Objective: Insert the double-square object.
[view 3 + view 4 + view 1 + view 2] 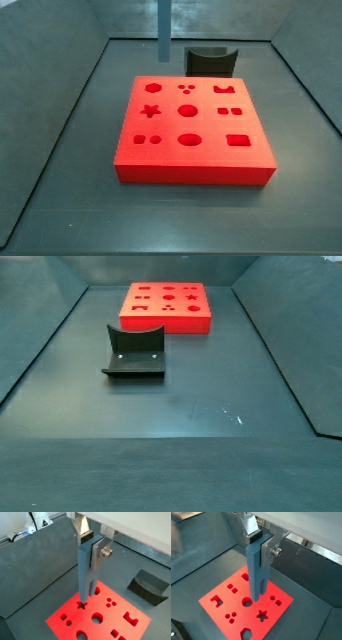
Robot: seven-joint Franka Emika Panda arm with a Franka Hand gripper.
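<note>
My gripper (91,546) is shut on the upper end of the double-square object (87,577), a long slim grey-blue bar that hangs upright; both wrist views show it (258,567). Its lower end hovers above the red board (113,612), close to a star-shaped hole (81,605). In a side view only the bar (166,30) shows, above the board's far edge (214,125); the gripper is out of that frame. Bar and gripper are out of view in the side view that shows the board (167,324) far off.
A dark fixture with a curved notch (211,60) stands on the floor just behind the board; it also shows in other views (135,353) (148,586). Dark walls enclose the grey floor (201,406).
</note>
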